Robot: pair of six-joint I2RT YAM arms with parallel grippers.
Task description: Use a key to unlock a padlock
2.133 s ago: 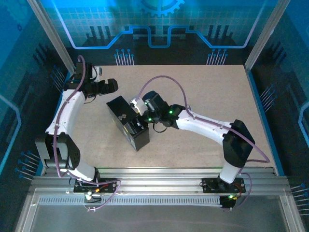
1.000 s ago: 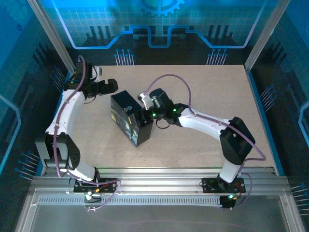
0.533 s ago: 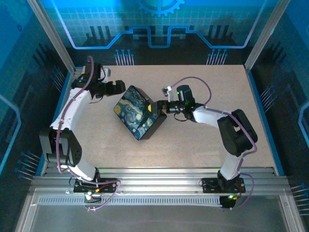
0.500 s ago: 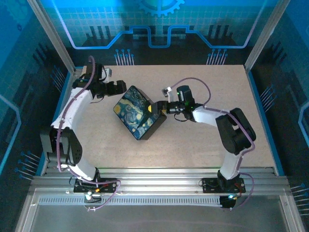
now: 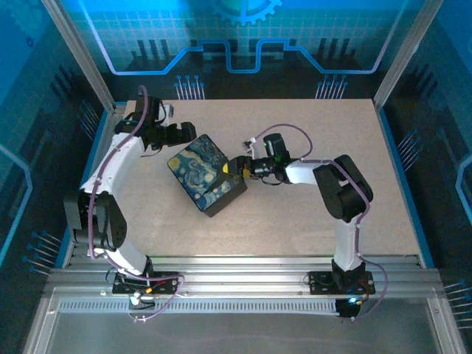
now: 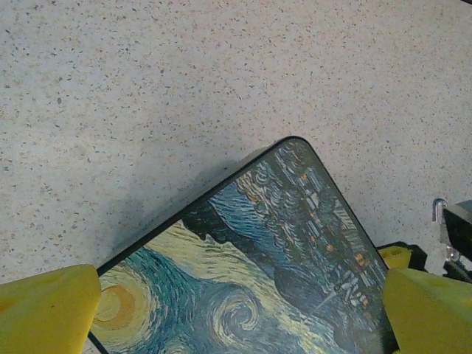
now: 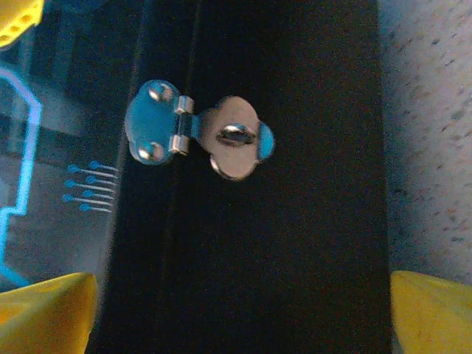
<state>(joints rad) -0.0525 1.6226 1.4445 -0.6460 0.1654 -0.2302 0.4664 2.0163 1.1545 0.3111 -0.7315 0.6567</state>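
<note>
The box (image 5: 205, 179) with the swirly blue-and-yellow lid sits left of centre on the speckled table (image 5: 317, 125), turned at an angle, lid up. The left gripper (image 5: 186, 135) hangs at the box's upper-left corner. In its wrist view the yellow fingers (image 6: 46, 308) are spread wide, one in each lower corner of the frame, with the painted lid lying between and beyond them. Whether they touch the box I cannot tell.

The right gripper (image 5: 234, 167) is nosed up close to the box's right-hand side, near the middle of the top view. Its fingers (image 7: 431, 313) are also spread apart and pinch nothing. Straight ahead of it, in the upper centre of its wrist view, a small silver hasp (image 7: 203, 139) sits on the black side wall, folded over a metal loop (image 7: 234, 135). That loop looks bare to me. Where the padlock and the key are, I cannot tell from here, and neither hand has hold of either.

I'd say this is early in the job. The arms seem to be squaring up the box so the fastening faces the right arm, and nothing is being unlocked yet. As I judge it, the next move calls for finding the lock and the key. Then one hand needs a fine pinch on that tiny key while the other steadies the box or the lock, so the key lines up with the keyhole.
</note>
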